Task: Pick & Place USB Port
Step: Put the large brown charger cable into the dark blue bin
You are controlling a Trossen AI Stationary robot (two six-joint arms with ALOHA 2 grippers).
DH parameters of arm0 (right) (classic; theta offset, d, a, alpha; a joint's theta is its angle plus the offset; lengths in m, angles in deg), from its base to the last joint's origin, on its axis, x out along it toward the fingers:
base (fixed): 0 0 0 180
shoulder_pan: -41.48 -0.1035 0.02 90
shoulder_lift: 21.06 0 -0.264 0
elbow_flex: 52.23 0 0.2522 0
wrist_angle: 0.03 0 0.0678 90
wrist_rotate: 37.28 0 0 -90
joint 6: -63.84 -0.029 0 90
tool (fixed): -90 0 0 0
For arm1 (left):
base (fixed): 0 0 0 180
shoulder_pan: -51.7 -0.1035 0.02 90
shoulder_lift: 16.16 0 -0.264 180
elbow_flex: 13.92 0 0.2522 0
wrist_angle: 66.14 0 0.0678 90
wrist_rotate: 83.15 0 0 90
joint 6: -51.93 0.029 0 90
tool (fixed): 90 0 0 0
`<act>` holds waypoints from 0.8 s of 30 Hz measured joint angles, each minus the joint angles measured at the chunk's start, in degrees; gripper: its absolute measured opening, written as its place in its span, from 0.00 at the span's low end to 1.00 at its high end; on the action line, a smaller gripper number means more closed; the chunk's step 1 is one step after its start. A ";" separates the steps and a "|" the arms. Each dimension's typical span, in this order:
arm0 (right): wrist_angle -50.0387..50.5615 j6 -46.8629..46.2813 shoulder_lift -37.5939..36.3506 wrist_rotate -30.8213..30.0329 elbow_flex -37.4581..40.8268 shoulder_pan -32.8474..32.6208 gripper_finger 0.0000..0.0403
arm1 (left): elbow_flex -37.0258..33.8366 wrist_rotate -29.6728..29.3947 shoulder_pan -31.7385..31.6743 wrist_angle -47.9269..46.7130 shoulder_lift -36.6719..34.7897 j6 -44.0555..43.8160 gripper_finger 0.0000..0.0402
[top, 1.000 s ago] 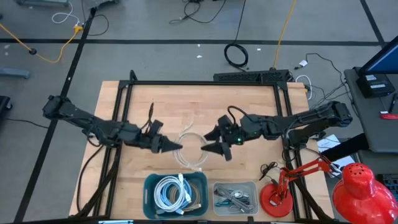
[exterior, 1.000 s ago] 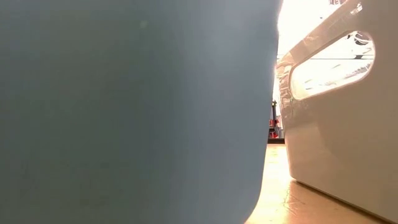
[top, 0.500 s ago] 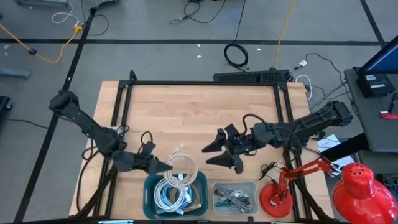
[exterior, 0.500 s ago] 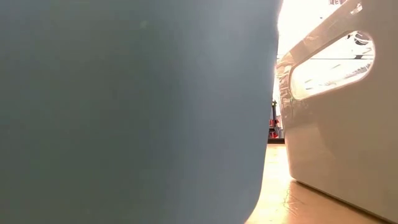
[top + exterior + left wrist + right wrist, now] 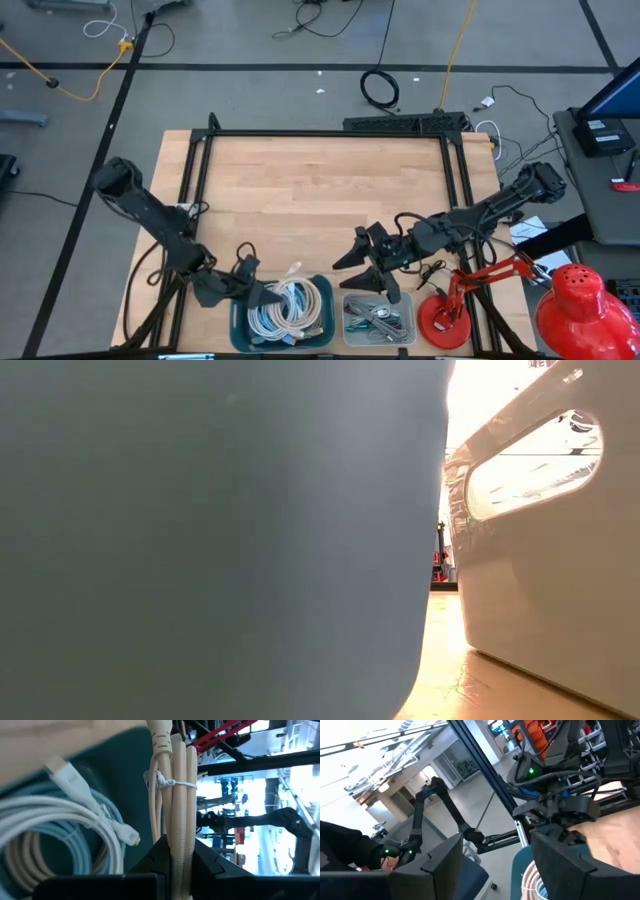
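Observation:
A cream USB cable coil (image 5: pixel 305 298), tied with a thin white tie (image 5: pixel 172 783), hangs over the teal bin (image 5: pixel 240 335) at the table's near edge. The bin holds several white and pale blue cables (image 5: pixel 75 830). My left gripper (image 5: pixel 265 296) is shut on the coil at the bin's left rim. Whether the coil rests on the cables below, I cannot tell. My right gripper (image 5: pixel 365 270) stands open in the air just beyond the grey bin (image 5: pixel 405 300), with nothing between its fingers (image 5: pixel 442 865). My left gripper pinches a bundle of several cream strands (image 5: pixel 177 837) of the coil between its two fingers. The fingers come from the table's left, slanting down. The strands run along the fingers and out past their tips. The rest of the coil reaches out over the teal bin.
The grey bin with dark small parts (image 5: pixel 375 318) stands right of the teal one. A red desk lamp (image 5: pixel 445 318) stands at the near right corner. In the low view the teal bin's wall (image 5: pixel 200 540) and a pale bin (image 5: pixel 540 560) fill the picture.
My left gripper, still shut on the coil, has swung from the table's middle toward the near edge and down, and has rolled. It has carried the coil over the teal bin. My right gripper, still open, has drifted toward the near edge to just above the grey bin.

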 joint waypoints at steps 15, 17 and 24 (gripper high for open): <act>1.17 -0.38 0.00 -3.01 0.07 -0.24 0.56 | 0.02 10.81 -4.79 7.37 8.83 -0.70 0.09; 1.19 -0.42 0.00 -3.03 0.07 -0.24 0.55 | 0.02 12.23 -4.75 7.79 9.32 -0.78 0.09; 1.50 -0.44 0.00 -3.03 0.09 -0.22 0.54 | 0.02 18.56 -4.54 6.57 9.48 -1.06 0.16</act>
